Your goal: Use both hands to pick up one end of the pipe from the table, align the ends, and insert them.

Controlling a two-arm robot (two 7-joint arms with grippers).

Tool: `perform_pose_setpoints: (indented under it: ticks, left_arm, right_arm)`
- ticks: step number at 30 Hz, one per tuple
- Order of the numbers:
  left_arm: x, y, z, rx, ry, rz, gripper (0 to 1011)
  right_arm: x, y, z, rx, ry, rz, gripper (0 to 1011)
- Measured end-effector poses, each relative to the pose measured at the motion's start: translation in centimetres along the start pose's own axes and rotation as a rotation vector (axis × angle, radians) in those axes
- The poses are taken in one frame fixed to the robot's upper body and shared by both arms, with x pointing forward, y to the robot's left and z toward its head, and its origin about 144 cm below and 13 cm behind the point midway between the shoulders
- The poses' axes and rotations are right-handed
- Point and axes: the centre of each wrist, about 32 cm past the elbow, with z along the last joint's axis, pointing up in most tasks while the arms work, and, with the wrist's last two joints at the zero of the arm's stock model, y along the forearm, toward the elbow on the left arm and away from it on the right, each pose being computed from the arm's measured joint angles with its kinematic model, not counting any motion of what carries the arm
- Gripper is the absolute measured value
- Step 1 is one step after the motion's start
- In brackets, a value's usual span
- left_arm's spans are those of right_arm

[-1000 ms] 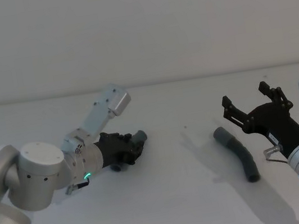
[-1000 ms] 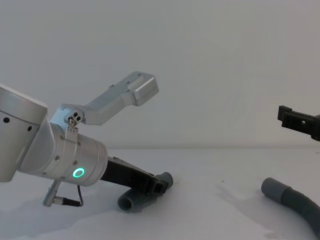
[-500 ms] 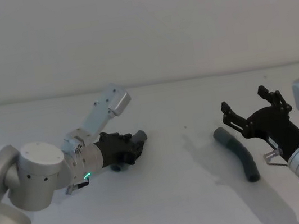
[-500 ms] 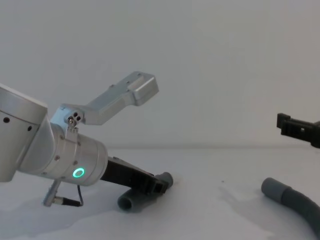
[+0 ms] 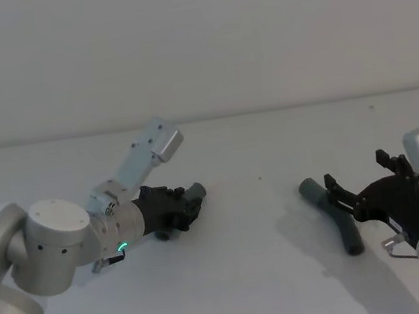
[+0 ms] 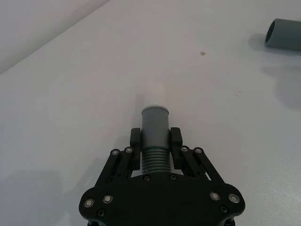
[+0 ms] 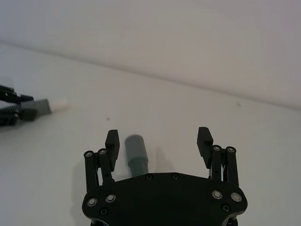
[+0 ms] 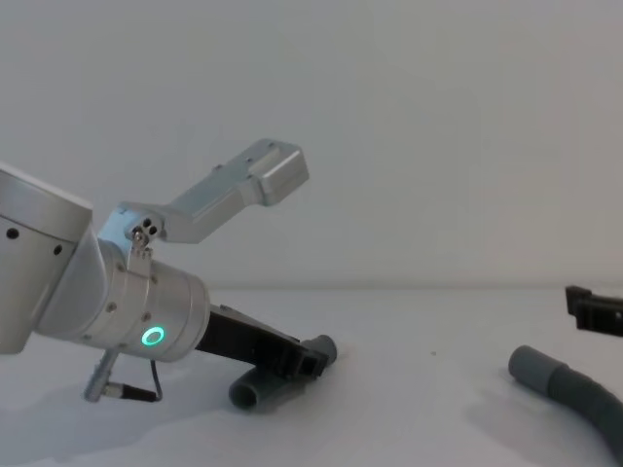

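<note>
two hoses on tabletop: left one gripped, right one free

1. left pincer (image 5: 190, 202): low over the left half of the tabletop (image 5: 246, 287), pointing toward the middle. it is pinching the short hose (image 6: 155, 157) on its ribbed part, one finger on each side, just behind the narrow cuff (image 6: 155, 121).
2. short hose: the cuff and its pale tip (image 6: 155, 91) stick out ahead of the fingers, aimed toward the right half. in the chest view the other end (image 8: 249, 394) hangs below the left pincer (image 8: 304, 362), close to the tabletop; contact cannot be told.
3. right pincer (image 5: 358, 172): over the right half, fingers spread wide. in the right wrist view the right pincer (image 7: 158, 136) has the long hose (image 7: 136, 151) between its fingers, nearer to one finger than the other. in the chest view one fingertip of the right pincer (image 8: 594, 307) sits above the hose and apart from it.
4. long hose (image 5: 337, 216): lies flat on the right half, gently curved. its wide socket (image 5: 308, 188) points toward the far edge and the middle; the other end points toward the near edge.
5. the two hoses are well apart, with bare tabletop between them.
</note>
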Motion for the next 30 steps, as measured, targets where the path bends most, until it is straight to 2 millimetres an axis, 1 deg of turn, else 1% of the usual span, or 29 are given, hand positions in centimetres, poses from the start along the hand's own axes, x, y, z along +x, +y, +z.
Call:
perform_pose_setpoints:
  ticks: [6, 13, 24, 30]
  left_arm:
    - [0.0, 0.0, 0.0, 0.0, 0.0, 0.0, 349]
    - [0.0, 0.0, 0.0, 0.0, 0.0, 0.0, 349]
    - [0.0, 0.0, 0.0, 0.0, 0.0, 0.0, 349]
    - [0.0, 0.0, 0.0, 0.0, 0.0, 0.0, 349]
  right_arm:
    - [0.0, -0.5, 0.1, -0.051, 0.005, -0.012, 999]
    - [0.0, -0.7, 0.4, -0.104, 0.017, -0.005, 999]
    - [0.3, -0.4, 1.2, -0.179, 0.029, 0.049, 999]
    - [0.5, 0.0, 1.3, -0.213, 0.028, 0.06, 999]
